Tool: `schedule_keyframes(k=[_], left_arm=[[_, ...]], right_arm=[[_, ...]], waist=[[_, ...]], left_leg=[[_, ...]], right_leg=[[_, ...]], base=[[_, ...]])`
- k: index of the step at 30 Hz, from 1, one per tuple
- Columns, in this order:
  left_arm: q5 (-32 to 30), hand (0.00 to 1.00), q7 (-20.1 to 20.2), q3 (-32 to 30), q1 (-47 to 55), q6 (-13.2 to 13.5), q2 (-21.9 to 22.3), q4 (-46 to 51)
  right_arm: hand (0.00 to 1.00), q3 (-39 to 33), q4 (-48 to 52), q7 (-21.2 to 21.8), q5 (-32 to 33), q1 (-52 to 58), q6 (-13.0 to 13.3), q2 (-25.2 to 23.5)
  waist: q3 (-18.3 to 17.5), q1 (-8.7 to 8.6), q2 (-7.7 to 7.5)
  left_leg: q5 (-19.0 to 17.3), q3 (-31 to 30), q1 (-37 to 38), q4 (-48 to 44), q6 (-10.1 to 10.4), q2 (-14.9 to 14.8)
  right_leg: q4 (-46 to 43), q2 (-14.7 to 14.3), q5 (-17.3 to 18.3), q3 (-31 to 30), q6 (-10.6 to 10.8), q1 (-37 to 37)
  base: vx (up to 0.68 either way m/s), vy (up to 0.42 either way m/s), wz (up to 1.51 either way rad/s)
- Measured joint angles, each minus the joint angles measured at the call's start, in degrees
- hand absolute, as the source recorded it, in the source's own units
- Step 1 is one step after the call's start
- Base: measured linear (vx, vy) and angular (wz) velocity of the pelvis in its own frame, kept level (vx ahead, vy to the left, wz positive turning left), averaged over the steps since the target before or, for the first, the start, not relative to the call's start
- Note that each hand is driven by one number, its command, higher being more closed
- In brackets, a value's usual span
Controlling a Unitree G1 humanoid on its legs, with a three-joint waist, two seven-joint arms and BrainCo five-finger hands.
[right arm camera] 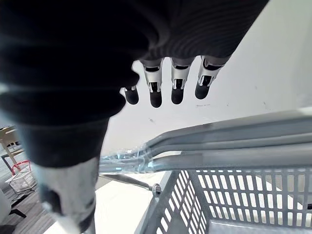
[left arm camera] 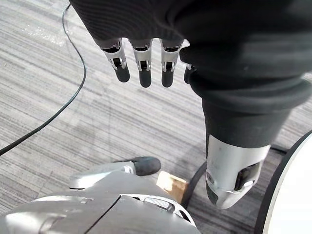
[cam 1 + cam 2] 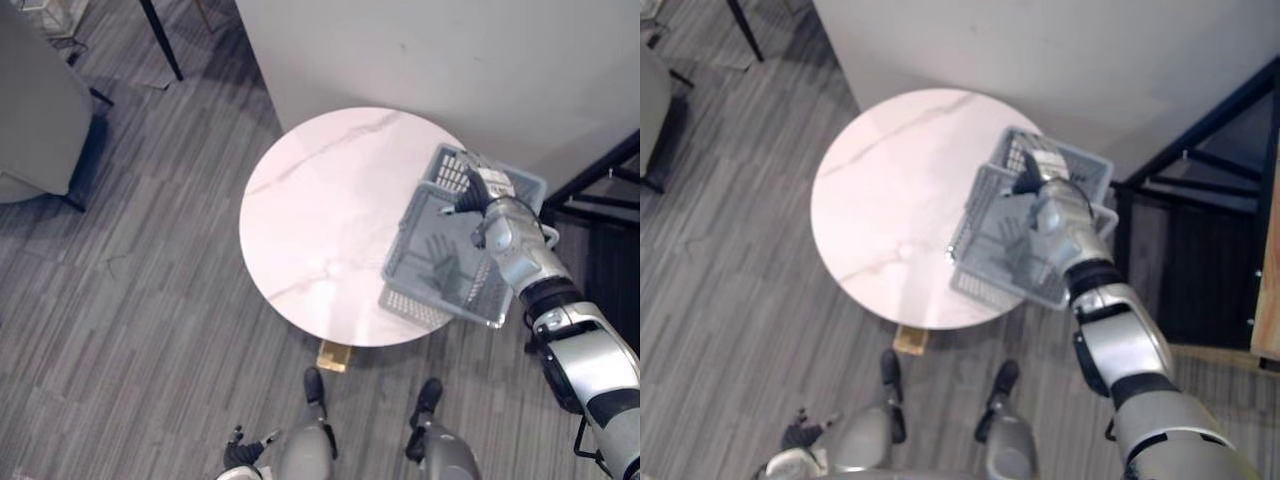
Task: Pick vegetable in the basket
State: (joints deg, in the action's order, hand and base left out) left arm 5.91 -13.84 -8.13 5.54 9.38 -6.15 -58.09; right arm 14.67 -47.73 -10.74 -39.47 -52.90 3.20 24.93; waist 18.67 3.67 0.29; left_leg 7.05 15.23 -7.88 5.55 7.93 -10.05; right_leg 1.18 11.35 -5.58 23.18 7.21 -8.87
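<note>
A grey plastic basket [image 3: 405,240] with slotted walls stands on the right edge of a round white marble table [image 3: 320,210], partly overhanging it. Its floor looks bare, with the hand's shadow on it. My right hand [image 3: 488,205] hovers over the basket's far left part. In the right wrist view its fingers [image 1: 178,85] are straight, above the basket's two folded grey handles [image 1: 219,146], and hold nothing. My left hand [image 3: 240,455] hangs a little above table height, and its fingers [image 2: 141,61] are straight too.
A white wall [image 3: 450,60] stands right behind the table. A black metal frame [image 3: 600,190] is to the right of the basket and a grey armchair [image 3: 35,110] sits at far left. A small wooden block [image 3: 335,355] lies under the table's near edge.
</note>
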Motion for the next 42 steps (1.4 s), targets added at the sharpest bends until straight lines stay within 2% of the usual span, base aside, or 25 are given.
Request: schedule_keyframes(k=[5,6,21,30,31,42], left_arm=[[-0.05,0.0,0.0,0.09,-0.01,-0.02,0.01,0.0],[-0.06,0.0,0.0,0.17,-0.01,-0.02,0.01,0.01],[-0.05,0.0,-1.14,1.03,-0.86,0.02,-0.08,-0.11],[-0.05,0.0,-1.64,1.56,-0.97,0.05,-0.09,-0.15],[-0.07,0.0,-1.64,1.67,-0.98,0.05,-0.09,-0.15],[-0.57,0.0,-1.67,3.31,-1.07,0.04,-0.43,-0.59]], right_arm=[[0.0,1.61,2.54,0.0,-0.02,1.43,0.11,1.03],[1.0,1.6,2.54,0.0,-0.02,1.43,0.11,1.03],[1.0,2.26,1.66,-0.13,-0.53,1.66,0.58,1.0],[1.0,1.38,-5.24,-1.2,-0.56,0.71,0.99,0.87],[0.0,1.37,-6.08,-1.22,-0.57,0.68,0.97,0.86],[0.0,-0.85,-11.18,-1.35,-0.77,0.23,0.85,0.77]], waist=[[0.17,-0.27,-0.2],[0.17,-0.27,-0.2],[0.98,0.4,0.1],[0.99,1.07,0.14],[1.02,1.1,0.2],[1.12,1.43,0.44]], left_leg=[[-0.03,0.42,-0.01,0.01,0.0,-0.02],[-0.04,0.55,-0.03,0.01,-0.01,-0.02],[-0.02,0.17,-0.46,0.0,-0.03,0.12],[0.07,-1.26,-0.35,-0.01,-0.09,0.31],[0.07,-1.44,-0.03,0.01,-0.09,0.35],[0.08,-1.63,0.13,0.14,-0.1,0.57]], right_leg=[[0.0,-0.06,-0.12,-0.61,-0.01,-0.44],[0.0,-0.06,-0.16,-0.78,-0.02,-0.57],[0.09,-0.06,-0.41,-1.05,-0.1,-1.21],[0.12,0.15,-0.41,0.07,-0.11,-0.24],[0.19,0.17,-0.4,0.24,-0.11,0.25],[0.18,0.37,-0.41,0.22,-0.1,0.48]], base=[[0.01,-0.001,-0.05],[0.02,-0.001,-0.14],[0.01,-0.001,-0.01],[0.02,0.002,0.07],[0.01,0.005,0.07],[0.02,0.002,0.0]])
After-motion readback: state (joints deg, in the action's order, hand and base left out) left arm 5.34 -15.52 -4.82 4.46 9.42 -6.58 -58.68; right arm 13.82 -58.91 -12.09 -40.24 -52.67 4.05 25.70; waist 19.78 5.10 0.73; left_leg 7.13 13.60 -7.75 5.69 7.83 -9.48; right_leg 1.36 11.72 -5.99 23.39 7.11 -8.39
